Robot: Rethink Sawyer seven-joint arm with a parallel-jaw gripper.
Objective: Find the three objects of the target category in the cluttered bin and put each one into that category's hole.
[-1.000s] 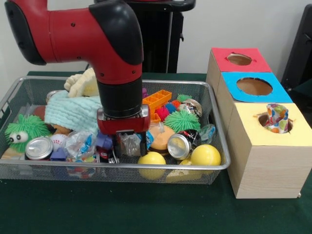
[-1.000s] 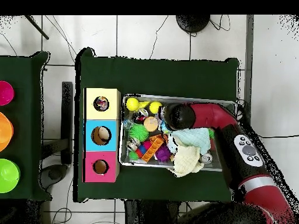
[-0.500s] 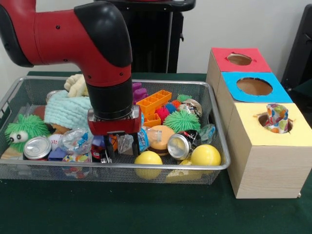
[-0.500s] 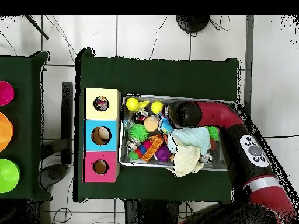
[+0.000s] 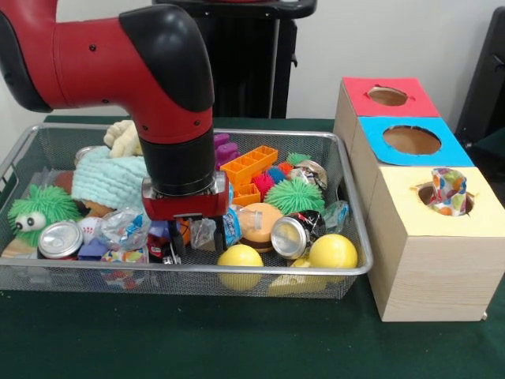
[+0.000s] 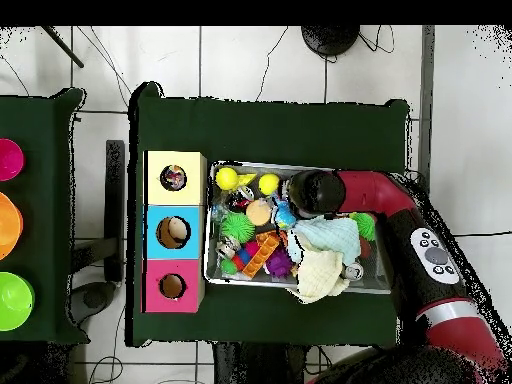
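My gripper [image 5: 195,242] is down in the wire bin [image 5: 347,185], near its front edge. Its fingers [image 5: 172,246] stand apart, open, on either side of a crumpled clear wrapper [image 5: 203,232]. Another clear wrapper with coloured print [image 5: 126,229] lies just to the left, and a third clear one [image 5: 334,213] rests against the bin's right wall. A colourful dotted wrapper [image 5: 448,189] sticks out of the hole in the yellow box [image 5: 442,260]. From overhead the arm's wrist [image 6: 312,192] hides the gripper.
The bin also holds two yellow balls [image 5: 332,251], silver cans [image 5: 61,238], green spiky toys [image 5: 294,194], orange blocks [image 5: 248,165] and a pale blue cloth [image 5: 114,178]. The blue box [image 5: 412,140] and red box [image 5: 387,96] stand behind the yellow one.
The arm shifted left along the bin's front during the first half second, nudging a yellow ball and a can. Since then it has stayed nearly still.
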